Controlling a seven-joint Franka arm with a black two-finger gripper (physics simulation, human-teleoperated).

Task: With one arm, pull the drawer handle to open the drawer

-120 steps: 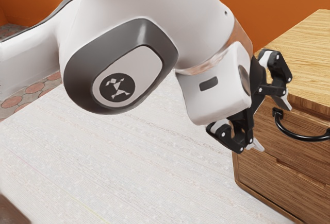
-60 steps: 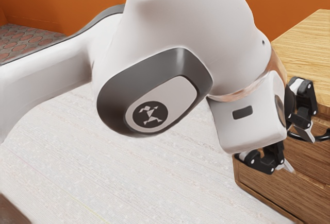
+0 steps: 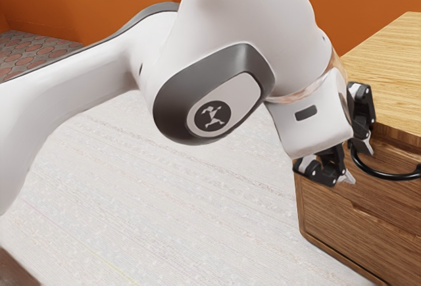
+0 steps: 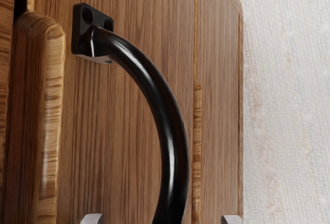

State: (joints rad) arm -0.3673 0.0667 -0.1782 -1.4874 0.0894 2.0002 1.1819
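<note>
One arm (image 3: 217,69) spanned from the exterior view's left to the cabinet (image 3: 348,233). Gripper (image 3: 355,163) hung at the cabinet's top front, fingers (image 3: 322,169) apart, straddling the handle (image 3: 385,176), not clamped. Drawer (image 3: 395,190) looked shut, flush in the cabinet. Risk: the handle curved, so an off-centre pinch could slide off mid-pull, drawer staying put.

The handle (image 4: 172,131) bows off the drawer front (image 4: 103,131), leaving open room behind it.
</note>
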